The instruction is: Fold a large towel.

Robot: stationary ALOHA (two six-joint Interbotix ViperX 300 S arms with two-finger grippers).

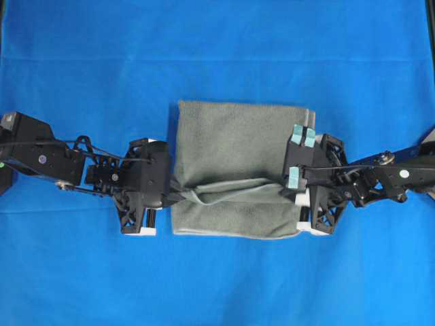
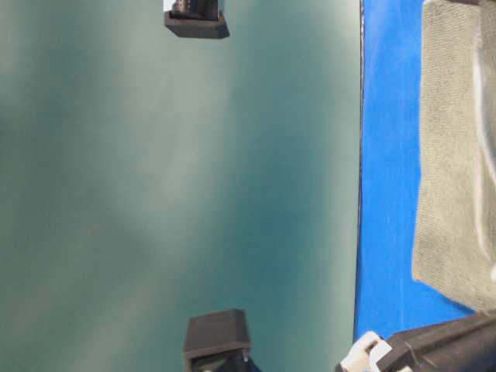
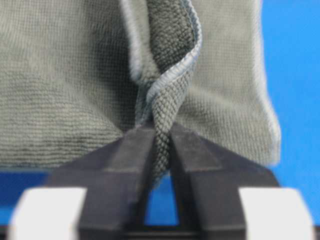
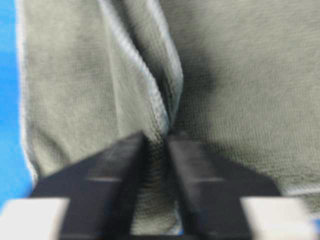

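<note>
Left gripper [image 1: 178, 185], overhead view: at the towel's [image 1: 234, 139] left edge, arm extended level from the left. Right gripper [image 1: 297, 157]: over the right edge, teal tape on its body. Towel folded, lying mid blue sheet [image 1: 217, 54] on the tabletop.

Table-level view: towel edge on blue only.

Left wrist view: jaws pinched a hemmed ridge of towel [image 3: 162, 107].

Right wrist view: blurred; jaws slightly apart astride a hemmed fold [image 4: 160, 95], grip unclear.

Handling, judged: soft, light, limp, grippy pile; best taken at hemmed corners.
</note>
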